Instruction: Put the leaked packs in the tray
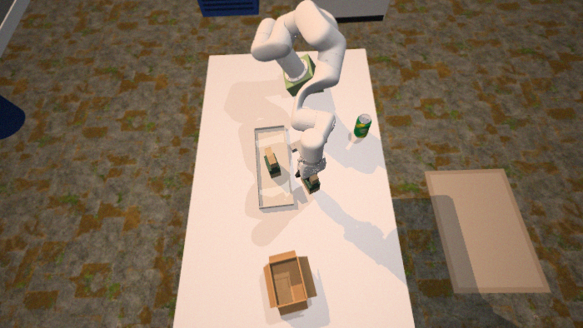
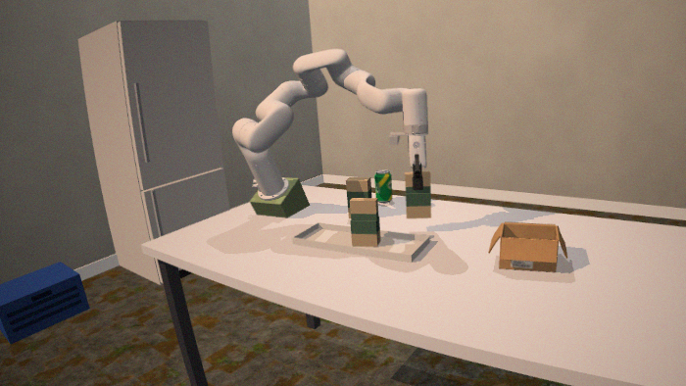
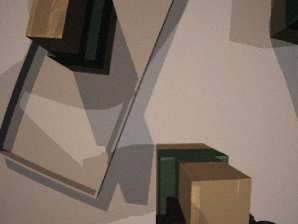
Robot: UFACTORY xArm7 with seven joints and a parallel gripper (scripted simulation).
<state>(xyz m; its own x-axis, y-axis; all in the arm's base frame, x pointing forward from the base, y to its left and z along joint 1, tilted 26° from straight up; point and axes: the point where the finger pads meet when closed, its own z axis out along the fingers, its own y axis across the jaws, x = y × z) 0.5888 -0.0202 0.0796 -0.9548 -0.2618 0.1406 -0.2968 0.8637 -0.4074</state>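
Coffee pack point(image 2: 417, 198) was clamped at its top in our gripper point(image 2: 416, 177), raised just off the table point(image 2: 294, 289), right of the tray point(image 2: 420, 249). Another pack point(image 2: 365, 221) stood inside the tray; a third point(image 2: 358, 190) stood farther back.

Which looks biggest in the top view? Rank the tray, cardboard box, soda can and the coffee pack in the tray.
1. Tray
2. Cardboard box
3. Coffee pack in the tray and soda can: too alike to rank.
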